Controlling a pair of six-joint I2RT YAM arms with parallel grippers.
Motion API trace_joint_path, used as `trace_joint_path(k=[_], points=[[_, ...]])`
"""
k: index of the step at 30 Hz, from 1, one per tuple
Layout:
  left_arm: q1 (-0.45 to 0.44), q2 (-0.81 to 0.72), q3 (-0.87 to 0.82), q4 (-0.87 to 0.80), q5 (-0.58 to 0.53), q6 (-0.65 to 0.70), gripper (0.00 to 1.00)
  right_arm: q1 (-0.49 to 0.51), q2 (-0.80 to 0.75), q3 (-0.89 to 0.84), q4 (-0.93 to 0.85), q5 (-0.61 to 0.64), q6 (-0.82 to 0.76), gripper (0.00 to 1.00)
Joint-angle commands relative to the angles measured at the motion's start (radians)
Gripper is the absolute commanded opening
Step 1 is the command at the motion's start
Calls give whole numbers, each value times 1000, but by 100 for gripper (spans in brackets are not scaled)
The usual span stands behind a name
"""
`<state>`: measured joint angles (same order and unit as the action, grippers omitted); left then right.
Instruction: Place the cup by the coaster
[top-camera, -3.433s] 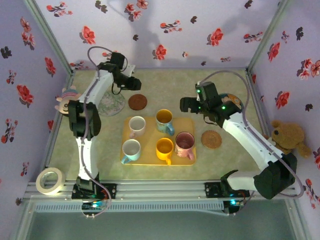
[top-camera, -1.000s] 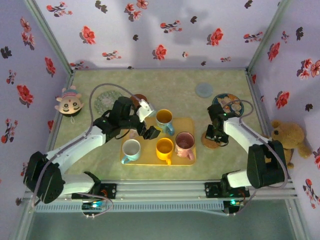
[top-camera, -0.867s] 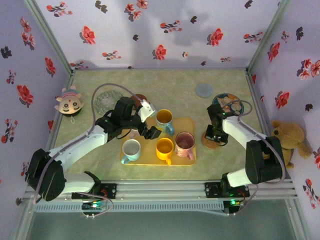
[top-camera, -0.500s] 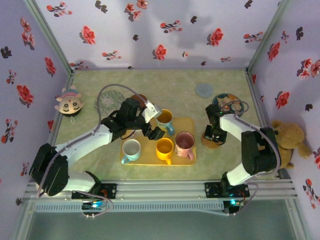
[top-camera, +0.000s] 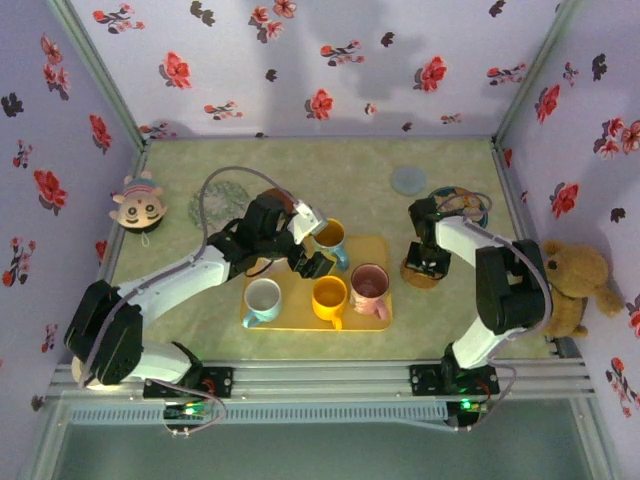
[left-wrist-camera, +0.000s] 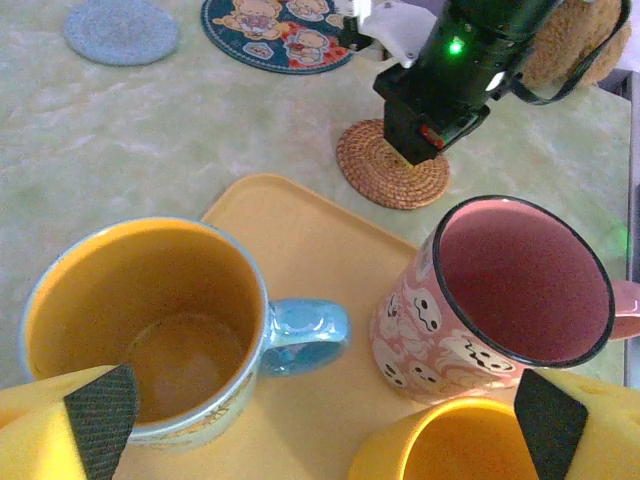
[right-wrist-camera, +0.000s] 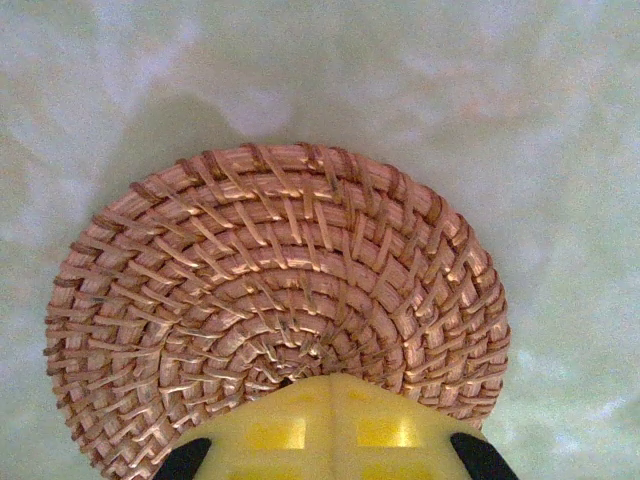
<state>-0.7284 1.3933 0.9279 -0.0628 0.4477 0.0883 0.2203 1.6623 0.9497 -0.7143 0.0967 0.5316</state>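
Note:
Several cups stand on a yellow tray (top-camera: 297, 316) (left-wrist-camera: 300, 235): a blue-handled mug with a yellow inside (top-camera: 329, 235) (left-wrist-camera: 150, 320), a pink ghost-print cup (top-camera: 369, 285) (left-wrist-camera: 500, 290), a plain yellow cup (top-camera: 329, 296) (left-wrist-camera: 440, 455) and a white and blue cup (top-camera: 262, 296). My left gripper (top-camera: 316, 248) (left-wrist-camera: 325, 440) hangs open over the tray, one pad by the blue-handled mug and the other by the yellow cup, holding nothing. The woven coaster (top-camera: 416, 276) (left-wrist-camera: 392, 165) (right-wrist-camera: 270, 300) lies right of the tray. My right gripper (top-camera: 425, 262) (right-wrist-camera: 330, 415) is shut on it.
A grey-blue coaster (top-camera: 408, 180) (left-wrist-camera: 120, 28) and a cartoon coaster (top-camera: 462, 204) (left-wrist-camera: 285, 30) lie at the back right. A teddy bear (top-camera: 577, 277) sits by the right wall, a plush toy (top-camera: 137, 205) by the left wall. A lacy mat (top-camera: 222, 200) lies at the back left.
My left gripper has crept right, toward the blue-handled mug. My right arm has folded in and its gripper has come down onto the woven coaster.

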Motion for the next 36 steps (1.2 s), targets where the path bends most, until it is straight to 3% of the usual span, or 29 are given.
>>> trace_joint_path(k=[1, 12, 36], points=[[-7, 10, 44, 7, -47, 7, 100, -7, 87, 29, 75, -51, -38, 0], [12, 33, 85, -2, -69, 10, 100, -7, 189, 174, 60, -58, -65, 0], [156, 26, 146, -115, 20, 34, 100, 26, 425, 559, -2, -146, -109, 0]])
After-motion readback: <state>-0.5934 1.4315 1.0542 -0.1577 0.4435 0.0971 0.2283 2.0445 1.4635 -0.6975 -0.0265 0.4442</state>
